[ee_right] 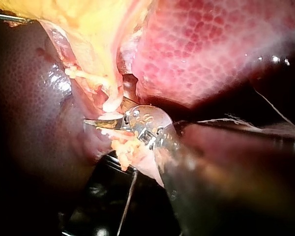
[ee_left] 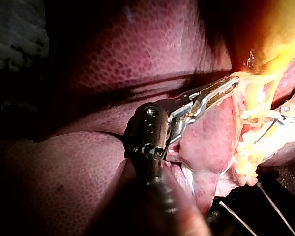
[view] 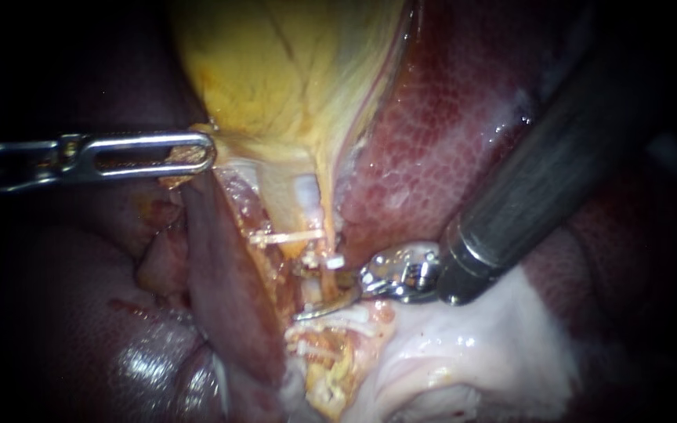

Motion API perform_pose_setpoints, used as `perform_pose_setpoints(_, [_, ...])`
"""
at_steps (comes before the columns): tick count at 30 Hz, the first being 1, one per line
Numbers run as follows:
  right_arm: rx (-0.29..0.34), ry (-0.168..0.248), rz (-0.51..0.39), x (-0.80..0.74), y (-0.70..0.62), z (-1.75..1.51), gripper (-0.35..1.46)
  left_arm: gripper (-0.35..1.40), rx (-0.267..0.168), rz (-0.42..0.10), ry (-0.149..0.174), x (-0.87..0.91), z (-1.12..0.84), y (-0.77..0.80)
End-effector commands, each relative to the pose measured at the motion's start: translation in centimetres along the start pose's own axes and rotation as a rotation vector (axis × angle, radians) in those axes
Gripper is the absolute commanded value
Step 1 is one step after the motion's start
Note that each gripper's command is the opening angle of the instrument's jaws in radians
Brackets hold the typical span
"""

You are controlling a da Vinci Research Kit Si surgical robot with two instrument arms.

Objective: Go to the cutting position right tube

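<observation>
The yellow gallbladder (view: 291,70) hangs over the dark red liver (view: 448,117). My left instrument (view: 197,153) comes in level from the left, its slotted jaws shut on the gallbladder's lower edge; the left wrist view shows the same hold (ee_left: 228,86). Below the gallbladder run pale tubes; the right tube (view: 325,227) carries white clips (view: 335,261). My right instrument (view: 324,294) comes down from the upper right. Its thin curved blades stand open at the right tube, just below that clip, one blade on each side. In the right wrist view the blades (ee_right: 101,120) point at the pale tube (ee_right: 113,104).
Pale whitish tissue (view: 472,345) lies under the right instrument's shaft (view: 542,180). A dark red fold of liver (view: 221,266) stands left of the tubes. Frayed yellow tissue (view: 331,368) hangs below the blades. The left tube (view: 280,200) is close beside the right one.
</observation>
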Motion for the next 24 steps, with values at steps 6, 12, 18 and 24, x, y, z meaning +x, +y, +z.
perform_pose_setpoints(6, [0.002,0.011,0.000,0.03,0.03,0.04,1.32,-0.35,-0.002,0.000,0.000,0.00,0.02,0.01])
perform_pose_setpoints(12, [0.002,0.010,0.005,0.03,0.04,0.04,1.32,-0.35,-0.002,0.000,-0.001,0.00,0.03,0.01])
perform_pose_setpoints(18, [0.003,0.010,0.005,0.03,0.04,0.05,1.32,-0.35,-0.002,0.000,-0.001,0.00,0.03,0.01])
perform_pose_setpoints(24, [0.003,0.009,0.005,0.03,0.04,0.05,1.32,-0.35,-0.002,0.000,-0.001,0.00,0.03,0.01])
